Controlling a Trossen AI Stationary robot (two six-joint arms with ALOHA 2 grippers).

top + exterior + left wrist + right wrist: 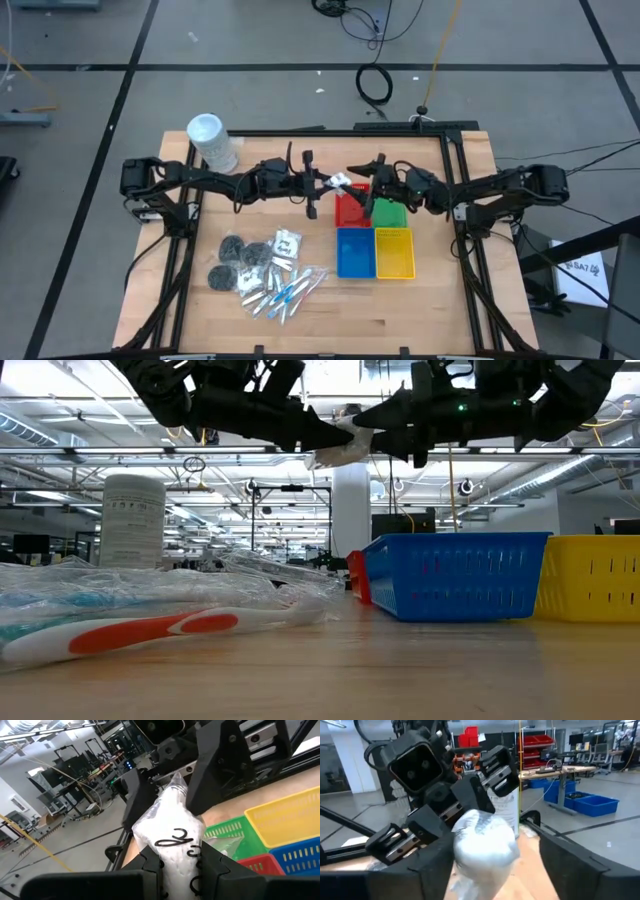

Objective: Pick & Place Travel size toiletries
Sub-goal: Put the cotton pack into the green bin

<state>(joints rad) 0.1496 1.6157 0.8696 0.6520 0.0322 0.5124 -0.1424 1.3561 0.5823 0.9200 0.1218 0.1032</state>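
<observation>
table [440, 300]: I see the wooden top filling the middle of the high view, both arms meeting above its centre
step: I judge this a mid-air handover of one white packet [340, 181] from left arm to right, just above the red tray
next move: I'd want the right fingers clamped on the packet before the left ones let go, then a carry over a tray
trays: four square trays right of centre; red tray [347, 212] and green tray [389, 214] behind, blue tray [356, 252] and yellow tray [394, 252] in front; blue and yellow look empty to me, the other two are partly hidden by the arms
white tub [212, 141]: upright, upper left of the table
remaining toiletries [265, 270]: packets, dark bundles and wrapped sticks heaped lower left of centre
left gripper [313, 186]: fingers pinched on the packet's near end
right gripper [366, 179]: fingers spread either side of the packet's far end, not yet gripping that I can see
</observation>
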